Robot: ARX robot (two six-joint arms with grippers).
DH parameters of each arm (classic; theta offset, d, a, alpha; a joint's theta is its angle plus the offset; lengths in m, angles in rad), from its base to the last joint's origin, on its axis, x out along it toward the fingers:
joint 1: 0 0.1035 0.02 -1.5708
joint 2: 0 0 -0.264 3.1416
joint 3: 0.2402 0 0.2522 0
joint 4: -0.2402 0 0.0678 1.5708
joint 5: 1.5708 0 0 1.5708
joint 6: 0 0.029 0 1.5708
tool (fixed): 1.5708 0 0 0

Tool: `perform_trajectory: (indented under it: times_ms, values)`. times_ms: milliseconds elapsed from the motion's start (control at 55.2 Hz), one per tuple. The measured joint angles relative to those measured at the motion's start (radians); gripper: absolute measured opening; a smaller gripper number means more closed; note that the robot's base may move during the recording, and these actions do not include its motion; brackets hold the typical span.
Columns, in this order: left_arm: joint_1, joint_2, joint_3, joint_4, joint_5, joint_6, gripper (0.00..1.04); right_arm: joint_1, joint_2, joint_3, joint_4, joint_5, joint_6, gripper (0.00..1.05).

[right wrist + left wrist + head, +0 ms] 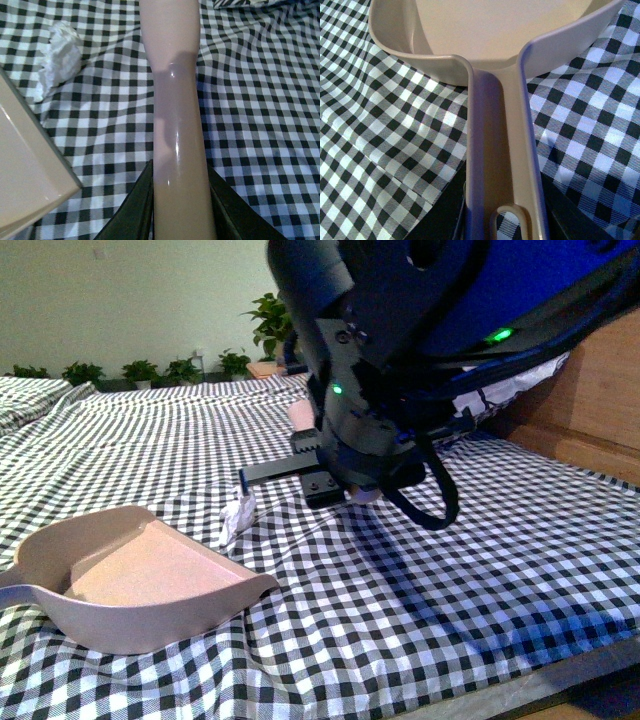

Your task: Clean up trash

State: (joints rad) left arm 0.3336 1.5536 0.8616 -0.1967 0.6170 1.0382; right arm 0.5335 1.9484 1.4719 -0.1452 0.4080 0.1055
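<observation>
The dustpan (130, 625) lies low on the left of the bed (470, 580), its open lip turned toward the right arm (380, 360). Its pan shows only bare beige plastic. The left pincer (505, 219) is closed on the dustpan's handle, with a dark finger on each side near the hanging loop. The right pincer (182, 210) grips a smooth beige shaft (172, 100), which runs out over the cloth (300, 640). The trash (237, 518), a small crumpled white scrap, lies on the cloth outside the pan. It is near the lip's far corner but apart from it, and beside the shaft.

Right of the dustpan the cloth is open as far as the bed's front edge (560, 672), shaded under the arm. A wooden panel (600, 410) closes off the right side, with a printed pillow (505, 388) against it.

The cloth is black-and-white check, lightly wrinkled. Beyond it, potted plants (268, 325) line a pale wall (120, 300).
</observation>
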Motion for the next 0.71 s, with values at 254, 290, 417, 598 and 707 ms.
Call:
perform_trajectory:
  times_ms: [254, 290, 417, 598, 707]
  values:
    - [0.000, 0.000, 0.000, 0.000, 0.000, 0.000, 0.28, -0.045, -0.006, -0.043, 0.040, -0.086, -0.020, 0.22]
    - [0.000, 0.000, 0.000, 0.000, 0.000, 0.000, 0.28, -0.045, -0.006, -0.043, 0.043, -0.095, -0.020, 0.22]
    - [0.000, 0.000, 0.000, 0.000, 0.000, 0.000, 0.28, -0.040, 0.003, -0.040, 0.060, -0.117, -0.026, 0.22]
    - [0.000, 0.000, 0.000, 0.000, 0.000, 0.000, 0.28, -0.033, 0.068, -0.003, 0.063, -0.128, -0.032, 0.22]
    - [0.000, 0.000, 0.000, 0.000, 0.000, 0.000, 0.28, -0.029, 0.114, 0.019, 0.067, -0.131, -0.040, 0.22]
